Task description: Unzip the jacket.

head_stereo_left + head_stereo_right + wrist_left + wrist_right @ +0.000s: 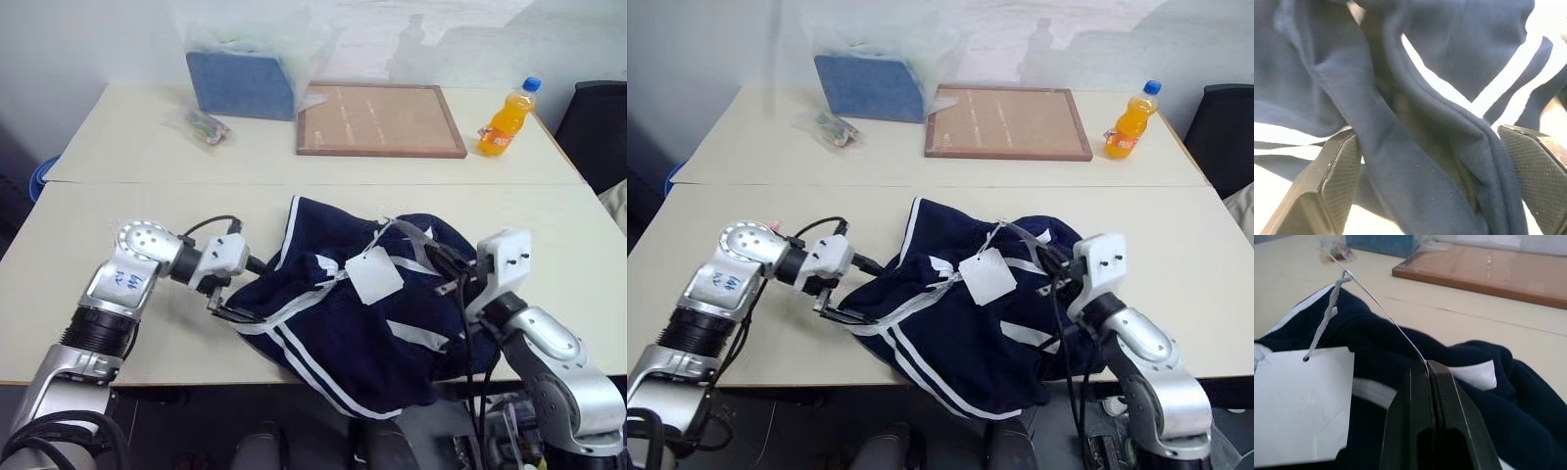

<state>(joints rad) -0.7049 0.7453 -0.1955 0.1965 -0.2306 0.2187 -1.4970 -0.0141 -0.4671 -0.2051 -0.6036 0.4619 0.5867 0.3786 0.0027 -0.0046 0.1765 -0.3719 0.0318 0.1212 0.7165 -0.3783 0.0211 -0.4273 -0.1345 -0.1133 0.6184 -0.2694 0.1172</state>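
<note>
Cream tabletop (102, 254), two sections butted along a seam, against a pale wall.

Jacket (343, 333): navy, white-striped, crumpled at the near edge of the front section, its lower part hanging over the edge.

Corkboard (380, 119): wood-framed, flat on the far section.

Blue folded cloth (240, 83): in a clear plastic bag, left of the corkboard.

Left gripper (227, 311): at the jacket's left edge, fingers (1334, 183) spread wide with a navy fold lying between them; the fold fills the gap but is not visibly squeezed.

Right gripper (1429, 369): at the jacket's right side, fingers pressed together, pinching a thin, flat greyish tag strung on a white knotted cord.

Paper tag (373, 275): white, on top of the jacket, hung from that cord.

Orange drink bottle (508, 118): blue cap, upright, right of the corkboard.

Small packet of coloured bits (203, 127): near the bagged cloth.
</note>
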